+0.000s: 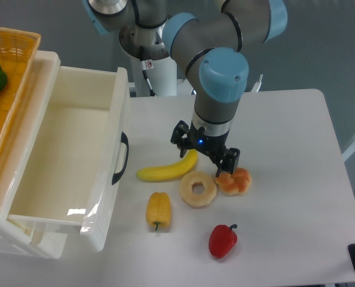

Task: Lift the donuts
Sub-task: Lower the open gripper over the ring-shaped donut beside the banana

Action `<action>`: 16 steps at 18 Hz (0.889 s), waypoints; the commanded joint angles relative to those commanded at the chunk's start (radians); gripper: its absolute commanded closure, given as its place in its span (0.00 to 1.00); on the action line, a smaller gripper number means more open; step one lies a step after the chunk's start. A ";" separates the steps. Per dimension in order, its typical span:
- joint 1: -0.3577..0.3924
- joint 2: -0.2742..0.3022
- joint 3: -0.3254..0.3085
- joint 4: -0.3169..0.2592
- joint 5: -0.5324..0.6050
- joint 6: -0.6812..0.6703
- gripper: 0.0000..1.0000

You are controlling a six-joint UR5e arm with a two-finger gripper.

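The donut (pixel 198 189) is a pale cream ring with a round centre hole. It lies flat on the white table, between the banana and the bun. My gripper (pixel 205 154) hangs just behind and above the donut, over the banana's right end. Its two black fingers (pixel 178 139) stand wide apart and hold nothing. It is open.
A yellow banana (pixel 165 170) lies left of the donut, and an orange-brown knotted bun (pixel 234 181) touches the donut's right side. A yellow pepper (pixel 158 210) and a red pepper (pixel 223 240) lie nearer the front. An open white drawer (pixel 115 149) stands at left under a wicker basket (pixel 16 66).
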 joint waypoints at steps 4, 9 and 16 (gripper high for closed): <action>0.002 -0.003 0.008 0.003 -0.002 0.002 0.00; 0.002 -0.003 -0.006 0.008 -0.002 -0.002 0.00; 0.011 -0.049 -0.043 0.109 -0.002 -0.008 0.00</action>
